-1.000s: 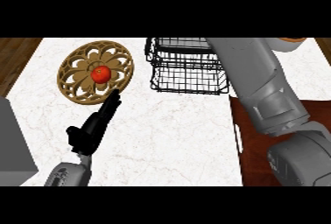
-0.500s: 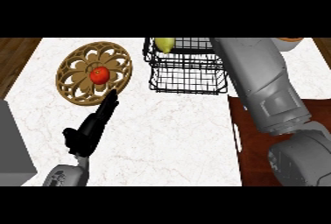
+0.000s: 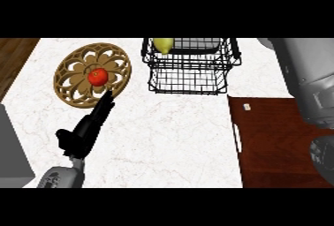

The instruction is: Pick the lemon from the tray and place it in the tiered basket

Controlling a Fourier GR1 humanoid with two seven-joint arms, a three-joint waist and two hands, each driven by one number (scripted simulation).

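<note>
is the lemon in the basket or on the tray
In: the lemon sits in the upper tier of the tiered basket, off the tray.

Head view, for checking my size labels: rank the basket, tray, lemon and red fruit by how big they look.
1. Basket and tray: about alike, no clear winner.
2. Lemon and red fruit: far smaller, and alike too. The lemon sits at the view's top edge, perhaps cut off.
</note>
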